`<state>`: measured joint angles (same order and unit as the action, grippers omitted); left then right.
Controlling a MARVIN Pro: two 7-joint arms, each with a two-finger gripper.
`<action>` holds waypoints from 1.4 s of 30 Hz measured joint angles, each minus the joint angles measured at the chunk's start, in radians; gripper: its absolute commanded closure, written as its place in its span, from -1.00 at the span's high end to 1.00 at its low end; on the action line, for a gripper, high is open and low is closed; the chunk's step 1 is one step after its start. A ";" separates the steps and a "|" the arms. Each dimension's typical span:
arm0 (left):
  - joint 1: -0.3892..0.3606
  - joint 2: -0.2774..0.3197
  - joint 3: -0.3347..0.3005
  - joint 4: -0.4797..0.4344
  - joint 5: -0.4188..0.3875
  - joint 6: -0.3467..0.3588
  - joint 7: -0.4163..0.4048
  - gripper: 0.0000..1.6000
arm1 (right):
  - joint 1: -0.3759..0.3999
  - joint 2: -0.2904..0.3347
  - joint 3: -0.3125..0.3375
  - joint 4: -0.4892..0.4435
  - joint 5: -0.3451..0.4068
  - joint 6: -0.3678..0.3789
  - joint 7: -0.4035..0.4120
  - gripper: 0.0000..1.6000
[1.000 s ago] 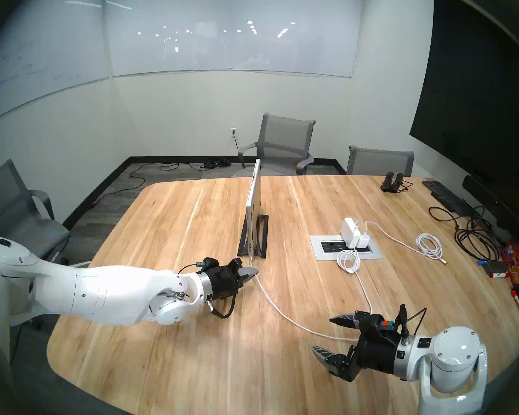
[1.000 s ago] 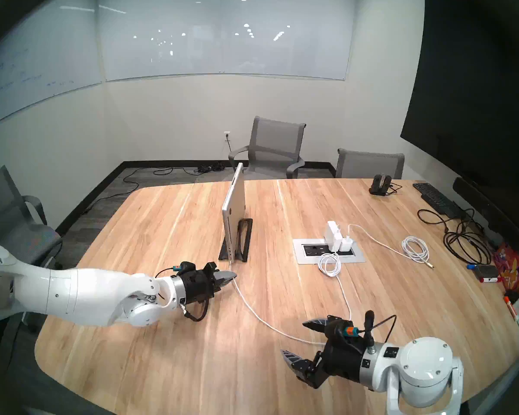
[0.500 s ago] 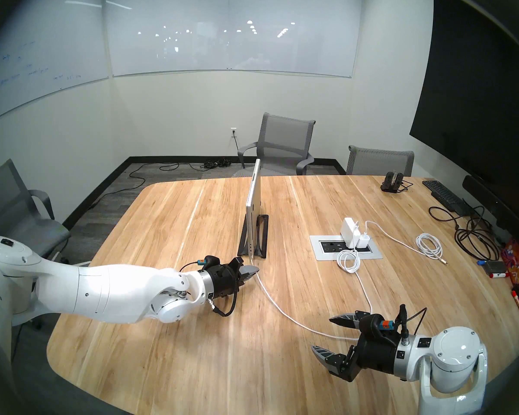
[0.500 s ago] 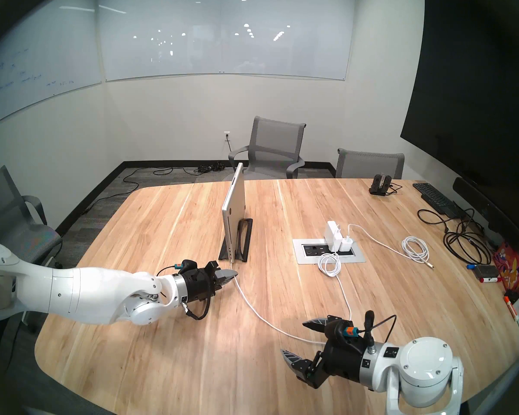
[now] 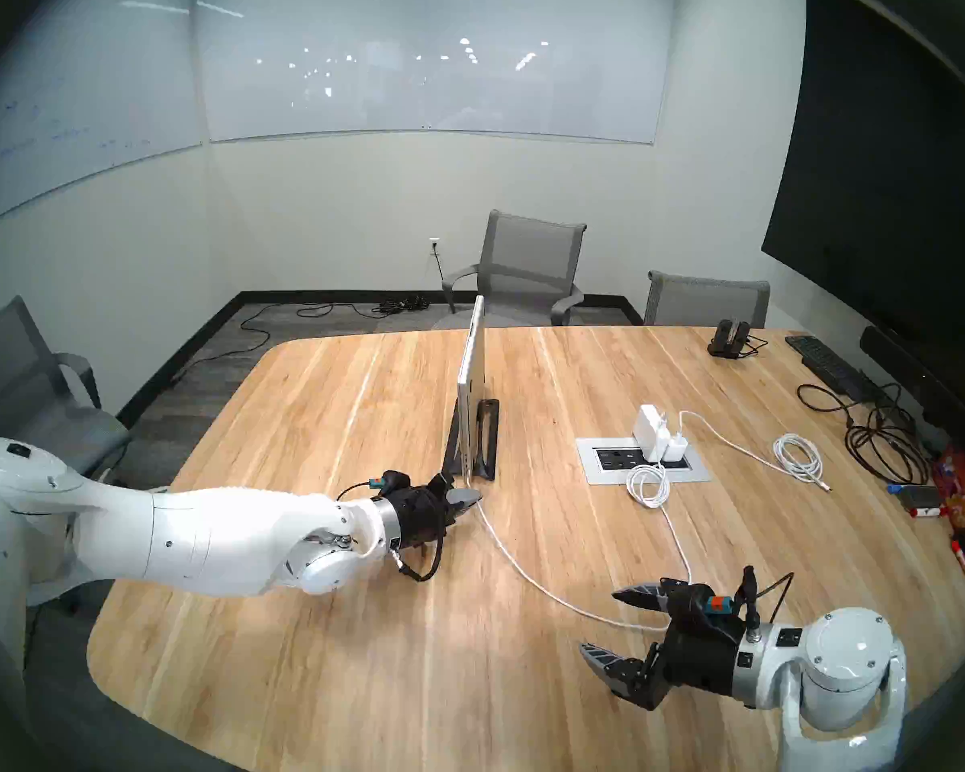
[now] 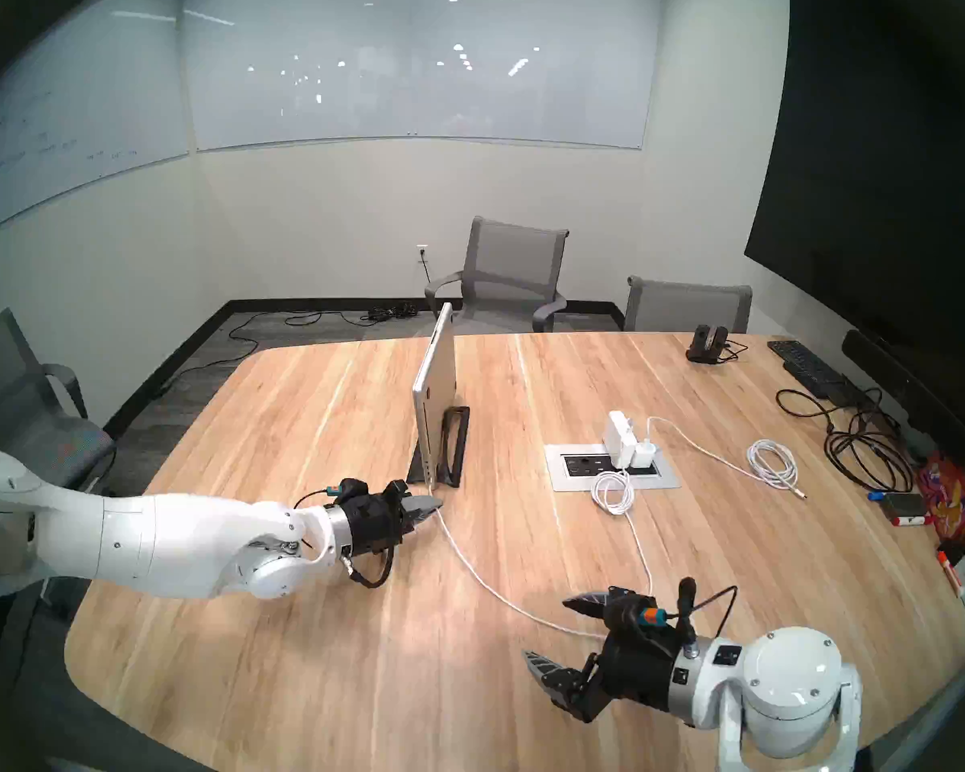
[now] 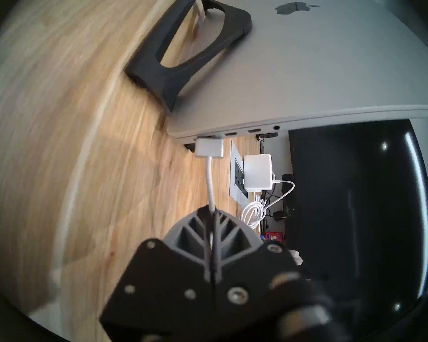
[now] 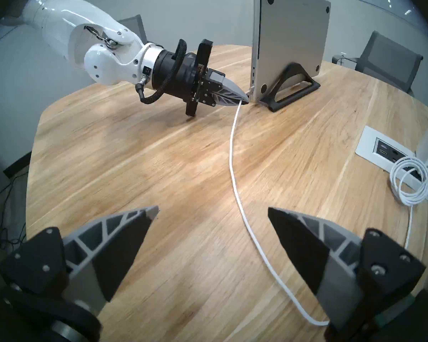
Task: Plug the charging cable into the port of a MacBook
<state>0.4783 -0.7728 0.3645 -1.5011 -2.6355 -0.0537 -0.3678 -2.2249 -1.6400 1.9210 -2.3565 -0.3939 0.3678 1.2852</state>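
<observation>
Left hand: the left hand (image 7: 211,210) is clamped on the charging cable (image 7: 210,183) a short way behind its connector, grey ribbed fingertips (image 7: 226,219) pressed together.
Connector: the flat, squarish silver-white connector (image 7: 209,147) sits against the MacBook's lower edge beside a row of slot-shaped ports; whether it is seated cannot be told.
MacBook: the MacBook (image 5: 471,386), a slim silver-grey aluminium slab with rounded corners, stands on edge mid-surface in a black open-frame stand (image 5: 487,439).
Cable run: the thin white cord trails from the left hand across the pale wood-grain surface (image 5: 358,615), curving toward the right hand and on to a loose coil by the power box.
Right hand: the right hand (image 8: 213,219) hangs over the near edge of the surface, well apart from the laptop, fingers spread wide and empty, the cord passing below them.
Power box: a grey recessed outlet plate (image 5: 591,464) lies right of the laptop, with a white charger brick (image 5: 648,425) and a smaller white plug standing in it.
Surroundings: a second, neatly coiled white cable (image 5: 798,456), tangled black cables (image 5: 881,448) and a black keyboard (image 5: 825,361) lie toward the right edge; grey mesh chairs (image 5: 530,264) ring the surface.
In the way: only the stand's foot lies close beside the connector.
</observation>
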 measured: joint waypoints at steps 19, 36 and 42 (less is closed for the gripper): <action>-0.009 -0.015 -0.001 0.014 -0.028 0.005 0.026 -1.00 | 0.001 -0.002 0.001 0.000 -0.002 -0.001 0.002 1.00; -0.007 -0.026 0.010 -0.021 -0.021 -0.042 0.030 -1.00 | 0.002 -0.004 0.001 0.000 -0.003 -0.002 0.004 1.00; -0.002 -0.023 0.017 -0.046 -0.012 -0.066 0.025 -1.00 | 0.002 -0.005 0.002 0.000 -0.004 -0.002 0.005 1.00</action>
<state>0.4765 -0.7957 0.3816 -1.5469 -2.6479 -0.1196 -0.3425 -2.2229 -1.6446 1.9225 -2.3561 -0.3980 0.3657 1.2898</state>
